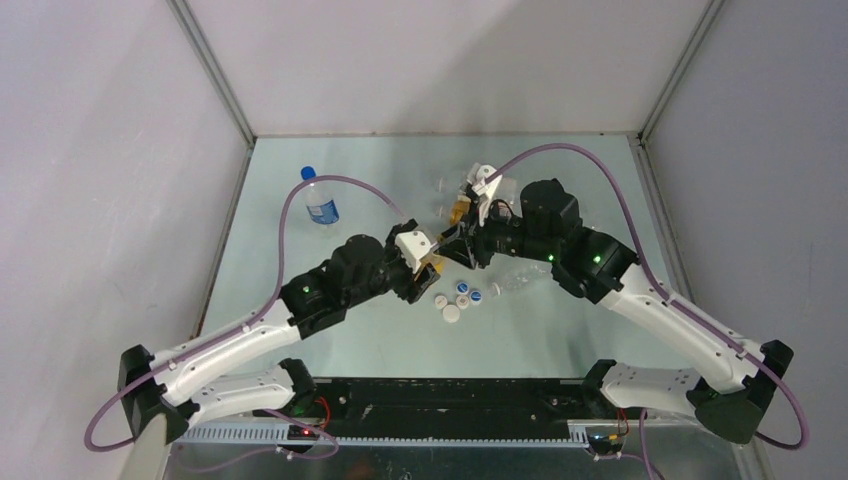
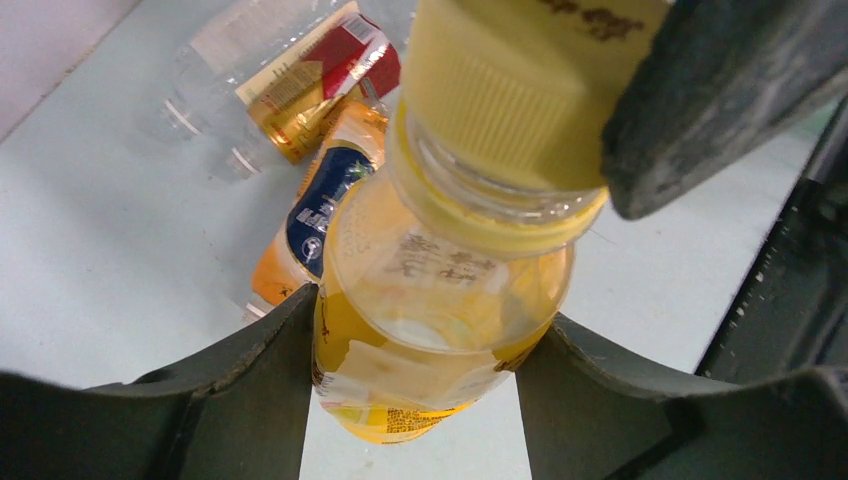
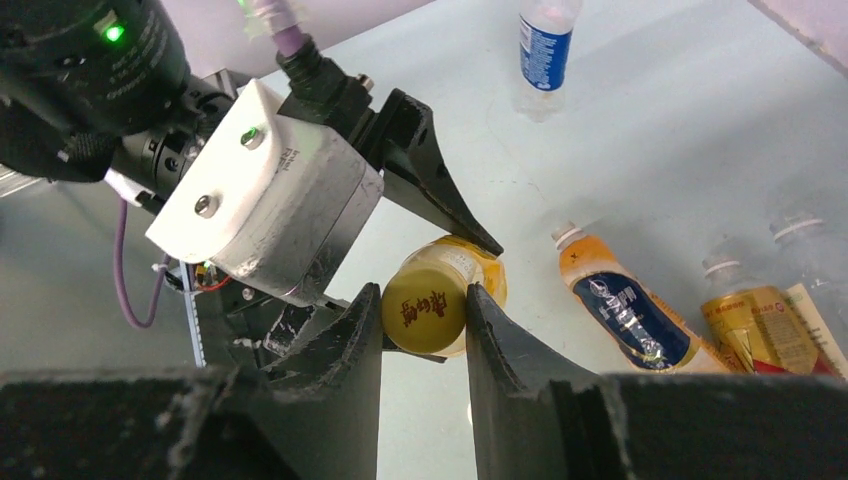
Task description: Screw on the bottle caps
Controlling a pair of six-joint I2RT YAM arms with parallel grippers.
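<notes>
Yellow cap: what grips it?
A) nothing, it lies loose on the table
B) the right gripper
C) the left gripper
B: the right gripper pinches the yellow cap from both sides, while the left gripper holds the bottle below it.

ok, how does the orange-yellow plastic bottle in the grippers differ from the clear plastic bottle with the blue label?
The orange-yellow plastic bottle sits clamped in the left gripper, with the right gripper pinching its yellow cap; the clear blue-label bottle stands upright, untouched. The clear bottle's blue cap differs from the held bottle's yellow one. Both are small and have a cap on.
</notes>
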